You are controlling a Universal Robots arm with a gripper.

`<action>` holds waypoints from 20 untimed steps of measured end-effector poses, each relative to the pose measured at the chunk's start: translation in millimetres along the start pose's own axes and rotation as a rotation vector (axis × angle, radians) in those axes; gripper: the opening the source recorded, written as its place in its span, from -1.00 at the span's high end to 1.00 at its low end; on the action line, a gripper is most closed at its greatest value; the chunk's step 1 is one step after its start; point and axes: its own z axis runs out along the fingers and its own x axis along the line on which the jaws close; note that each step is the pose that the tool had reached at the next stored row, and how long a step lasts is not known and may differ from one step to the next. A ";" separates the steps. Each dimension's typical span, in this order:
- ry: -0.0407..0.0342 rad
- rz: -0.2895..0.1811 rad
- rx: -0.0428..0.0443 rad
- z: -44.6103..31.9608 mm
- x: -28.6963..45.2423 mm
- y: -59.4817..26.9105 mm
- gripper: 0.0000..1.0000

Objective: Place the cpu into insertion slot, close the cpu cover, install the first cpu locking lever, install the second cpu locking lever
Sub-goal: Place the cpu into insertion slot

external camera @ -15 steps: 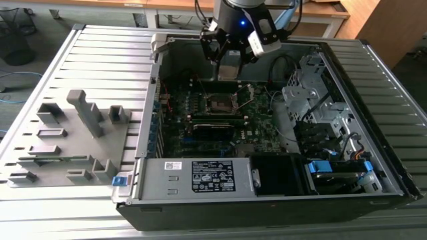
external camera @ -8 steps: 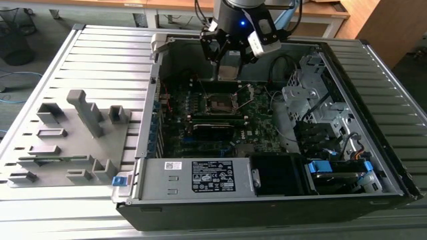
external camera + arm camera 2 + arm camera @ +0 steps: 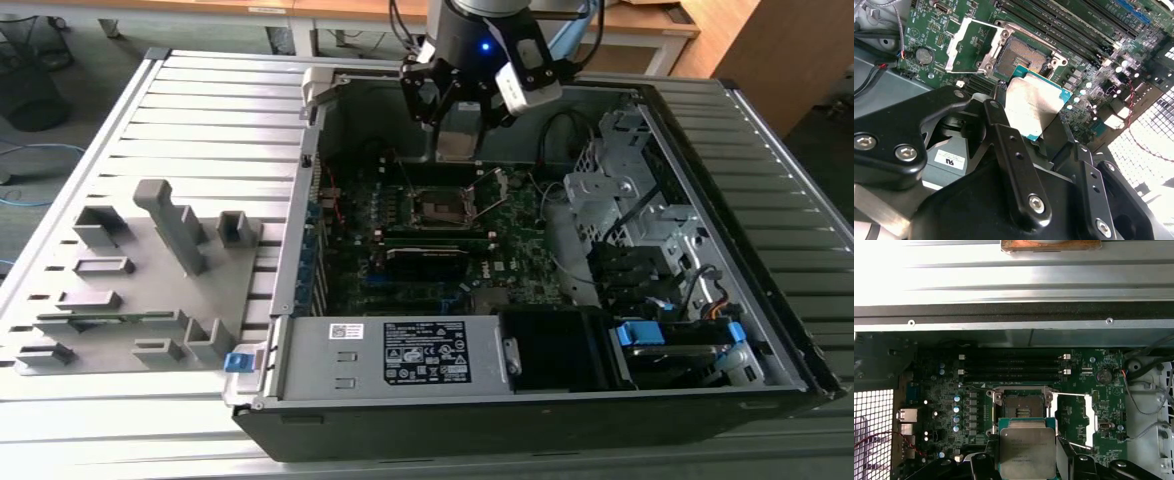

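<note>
Closed on two opposite edges of the cpu [image 3: 1027, 452], the end effector [image 3: 1029, 117] holds the chip flat, its metal top facing both wrist views. The chip hangs above the motherboard [image 3: 944, 390], near the insertion slot [image 3: 1019, 407] and apart from it. The cpu cover [image 3: 1088, 417] stands swung open to one side, leaving the slot uncovered. The exterior view places the arm inside the computer case [image 3: 534, 428], close to its far wall, on a slatted tabletop [image 3: 187, 110].
</note>
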 end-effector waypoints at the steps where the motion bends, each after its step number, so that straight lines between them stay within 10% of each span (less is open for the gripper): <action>1: -0.0002 0.000 -0.0004 0.4 0.0 0.0 -0.07; 20: 0.0001 0.000 0.0000 3.8 0.0 -0.4 -0.07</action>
